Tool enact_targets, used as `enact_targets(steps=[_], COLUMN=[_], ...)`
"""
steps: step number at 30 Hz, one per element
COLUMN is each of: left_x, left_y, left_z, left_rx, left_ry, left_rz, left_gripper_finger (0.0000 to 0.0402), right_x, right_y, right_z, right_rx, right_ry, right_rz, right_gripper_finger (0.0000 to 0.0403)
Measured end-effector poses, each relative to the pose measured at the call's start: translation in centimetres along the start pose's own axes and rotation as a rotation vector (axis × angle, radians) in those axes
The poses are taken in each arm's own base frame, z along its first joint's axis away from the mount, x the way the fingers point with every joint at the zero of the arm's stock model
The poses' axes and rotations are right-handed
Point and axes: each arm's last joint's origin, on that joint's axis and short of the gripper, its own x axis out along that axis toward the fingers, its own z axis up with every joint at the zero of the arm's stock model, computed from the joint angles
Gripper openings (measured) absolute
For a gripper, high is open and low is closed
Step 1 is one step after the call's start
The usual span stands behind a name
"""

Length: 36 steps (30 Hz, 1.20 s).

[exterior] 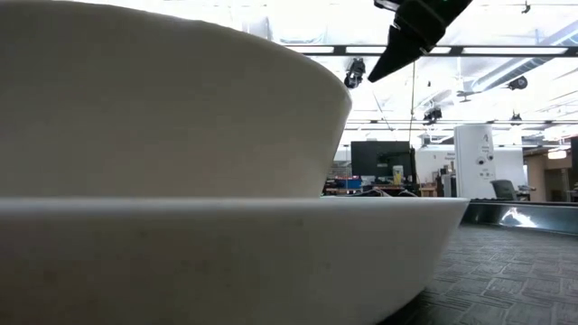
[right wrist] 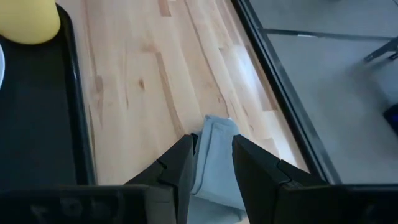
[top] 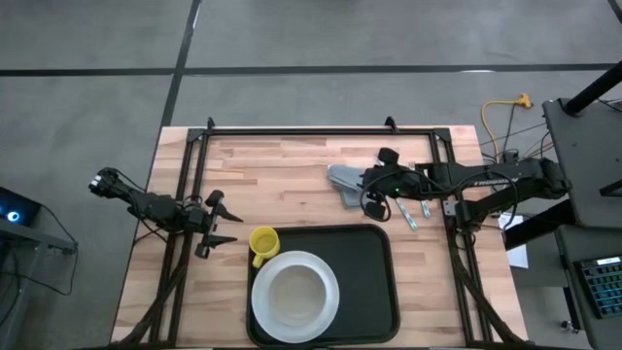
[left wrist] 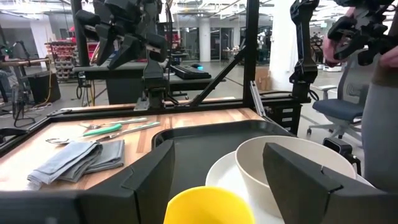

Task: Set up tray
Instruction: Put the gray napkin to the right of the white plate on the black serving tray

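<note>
Tray (top: 374, 277) sits at tabletop (top: 292, 170) front w/ plate (top: 326, 301), bowl (top: 292, 295) & yellow cup (top: 263, 242) loaded; right pincer (right wrist: 211, 163) part open above grey napkin (right wrist: 214, 158) behind tray, prob to bring it over; left pincer (top: 225, 224) waits w/ fingers apart by cup

Tray (top: 374, 282) right half free; plate (top: 294, 292), mug (top: 263, 242) block left.
</note>
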Motion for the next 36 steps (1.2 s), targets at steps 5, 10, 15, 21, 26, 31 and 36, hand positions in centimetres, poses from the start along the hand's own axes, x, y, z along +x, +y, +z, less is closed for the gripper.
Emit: enact_targets(steps=[5,10,15,21,26,31,36], left_x=[0.0,0.0,0.0,0.0,0.0,0.0,0.0], left_y=[0.0,0.0,0.0,0.0,0.0,0.0,0.0], left_z=[0.0,0.0,0.0,-0.1,-0.1,-0.1,-0.1], left_rx=[0.0,0.0,0.001,0.001,0.001,0.001,0.002], left_ry=[0.001,0.001,0.005,0.005,0.005,0.006,0.007], left_rz=[0.0,0.001,0.001,0.0,0.0,0.0,0.0], left_gripper_finger=[0.0224,0.0224,0.0224,0.0224,0.0224,0.0224,0.0224], right_x=[0.1,0.1,0.5,0.9,2.3,4.6,5.9], right_y=[-0.5,-0.4,-0.5,-1.3,-2.0,-2.1,-1.7], right_z=[0.1,-0.8,-0.9,-0.9,-1.5,-2.7,-2.7], right_rx=[-0.044,-0.205,-0.224,-0.143,-0.065,-0.075,-0.071], right_ry=[-0.002,0.075,0.083,0.084,0.137,0.231,0.223], right_rz=[-0.042,-0.032,-0.038,-0.064,-0.097,-0.113,-0.114], right_gripper_finger=[0.01,0.01,0.01,0.01,0.01,0.01,0.01])
